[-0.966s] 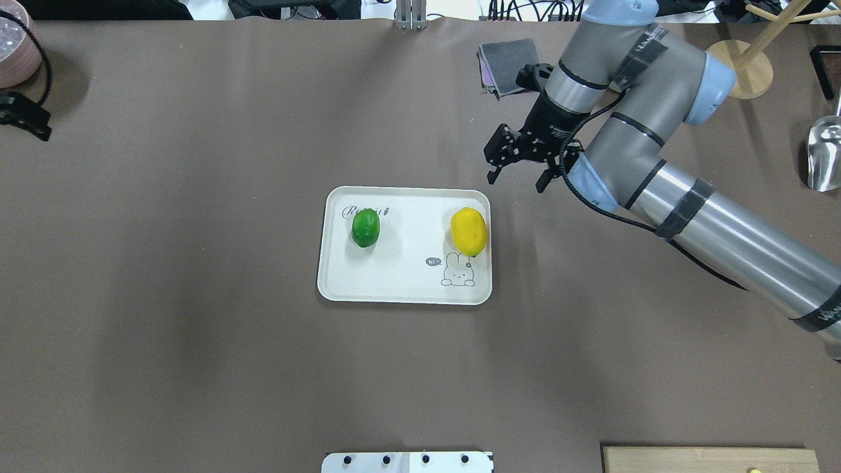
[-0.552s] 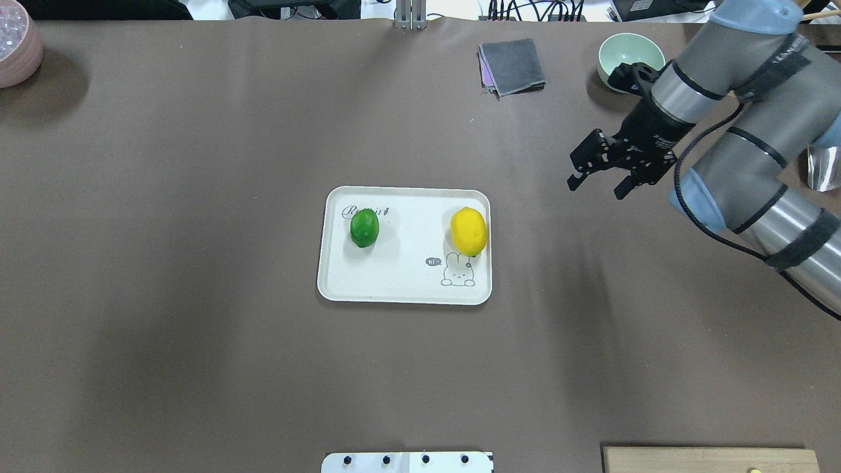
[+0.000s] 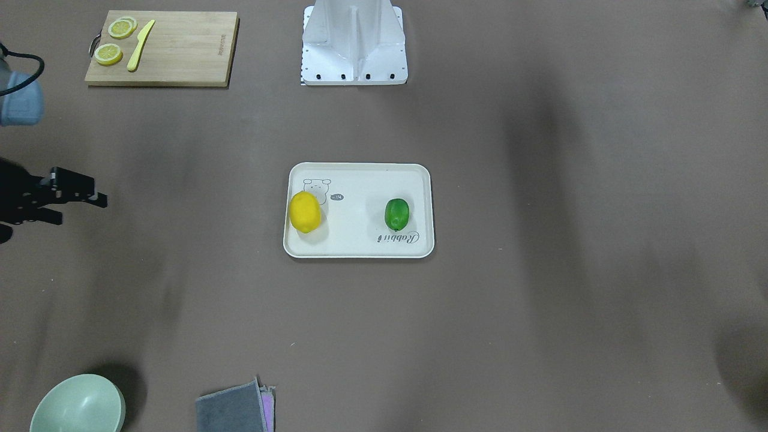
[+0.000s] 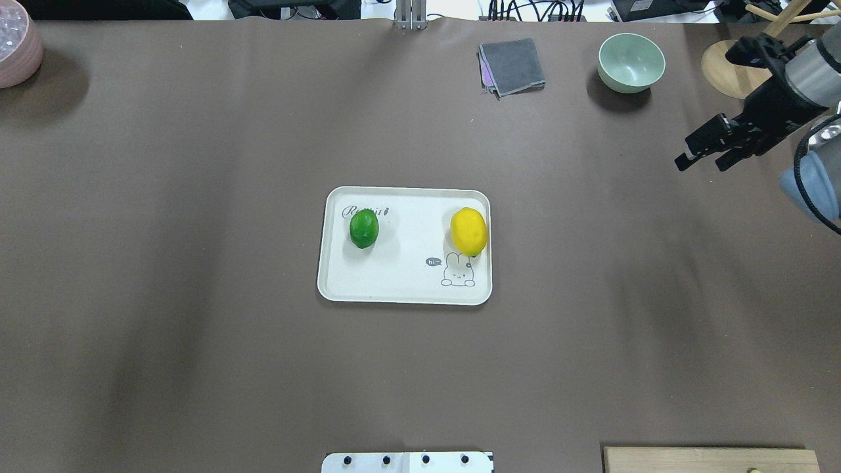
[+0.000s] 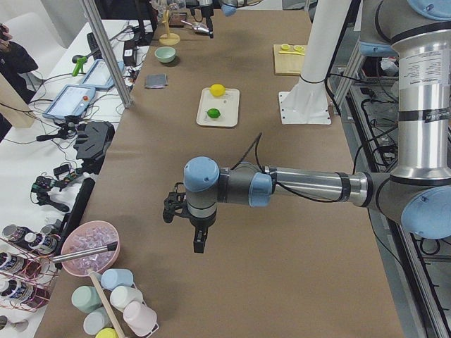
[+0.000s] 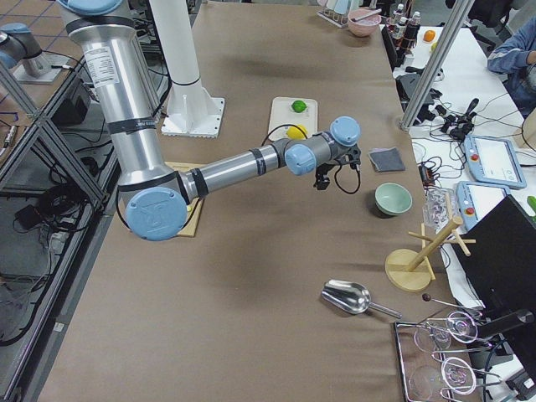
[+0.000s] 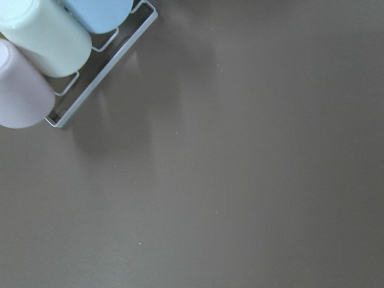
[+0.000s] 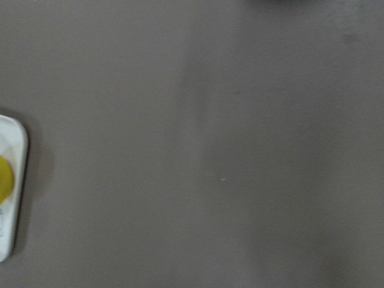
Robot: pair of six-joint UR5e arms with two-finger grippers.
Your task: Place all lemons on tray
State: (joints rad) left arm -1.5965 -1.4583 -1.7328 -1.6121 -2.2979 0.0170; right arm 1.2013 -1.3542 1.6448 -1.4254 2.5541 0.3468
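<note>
The cream-white tray [image 4: 404,289] lies at the table's middle. The yellow lemon [image 4: 468,231] rests at its right end and the green lemon [image 4: 364,228] at its left end. The front-facing view shows them mirrored: yellow lemon [image 3: 305,211], green lemon [image 3: 396,214], tray [image 3: 360,243]. My right gripper [image 4: 702,164] is open and empty, far to the right of the tray, above bare table; it also shows in the front-facing view [image 3: 84,211]. My left gripper [image 5: 197,243] shows only in the exterior left view, far from the tray; it is open.
A mint bowl [image 4: 631,61] and a grey folded cloth [image 4: 512,66] sit at the far edge. A wooden stand [image 4: 729,69] is behind the right gripper. A cutting board [image 3: 180,54] holds lemon slices and a yellow knife. A cup rack [image 7: 90,84] lies under the left wrist.
My right gripper has swung right, from just beyond the tray's right corner to the table's right edge, open and empty throughout. Both lemons stay still on the tray.
</note>
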